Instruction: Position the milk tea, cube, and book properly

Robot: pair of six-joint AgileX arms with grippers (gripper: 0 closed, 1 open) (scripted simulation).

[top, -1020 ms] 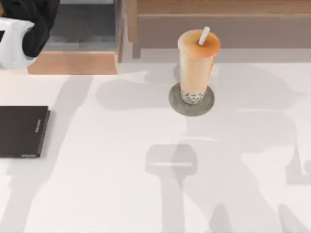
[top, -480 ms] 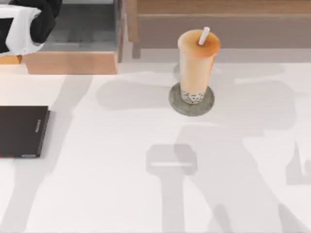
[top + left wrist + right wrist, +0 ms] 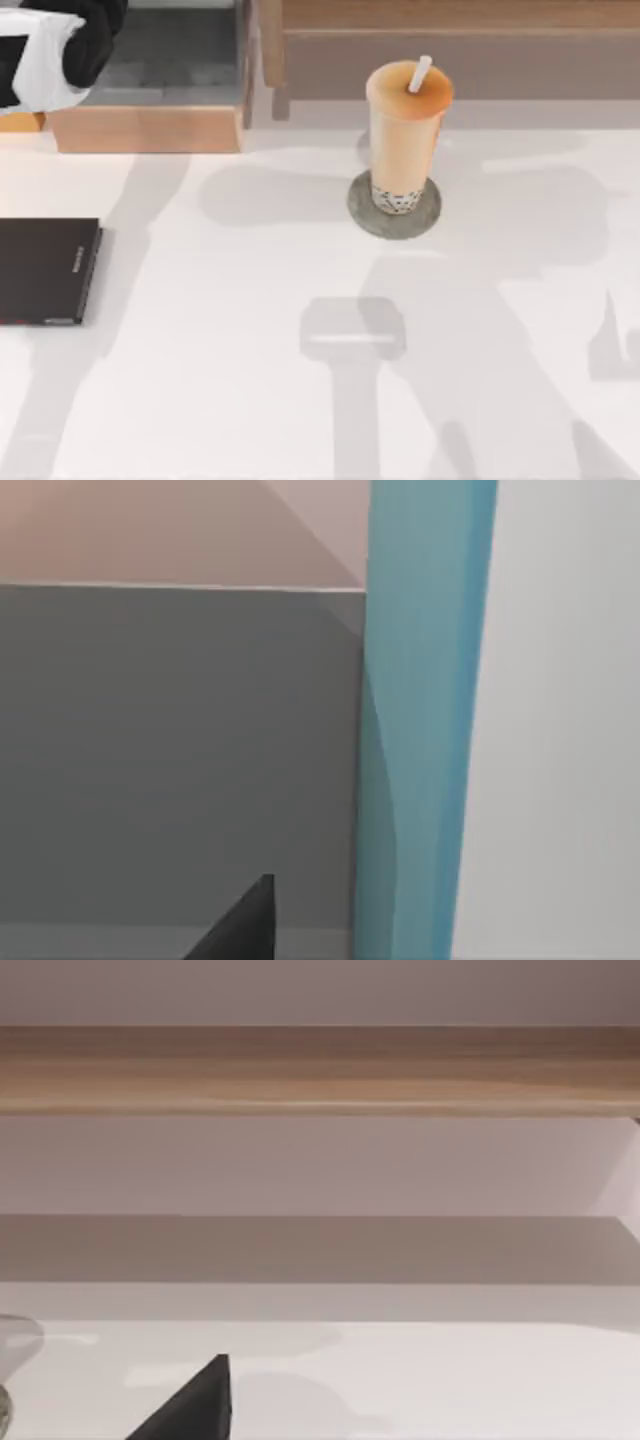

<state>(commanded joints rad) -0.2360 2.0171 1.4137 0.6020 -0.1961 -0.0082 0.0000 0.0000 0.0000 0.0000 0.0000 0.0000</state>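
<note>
The milk tea (image 3: 405,130), a tall peach-orange cup with a white straw, stands upright on a flat grey disc (image 3: 362,212) at the back middle of the table. My left arm (image 3: 60,45) is at the back left corner, over the grey shelf bay. The book (image 3: 425,720) runs as a teal band with white beside it, close up in the left wrist view, next to a dark part of my left gripper (image 3: 240,925). A dark part of my right gripper (image 3: 195,1405) sits low over the white table, facing a wooden shelf. The cube is out of view.
A thin black slab (image 3: 45,270) lies flat at the table's left edge. A wooden shelf unit (image 3: 440,40) runs along the back, with a wooden ledge (image 3: 145,128) at back left. Arm shadows fall across the white table (image 3: 250,400).
My left arm has moved farther back into the left corner since a second ago, and has barely shifted in the last half second. The milk tea and the black slab have stayed put.
</note>
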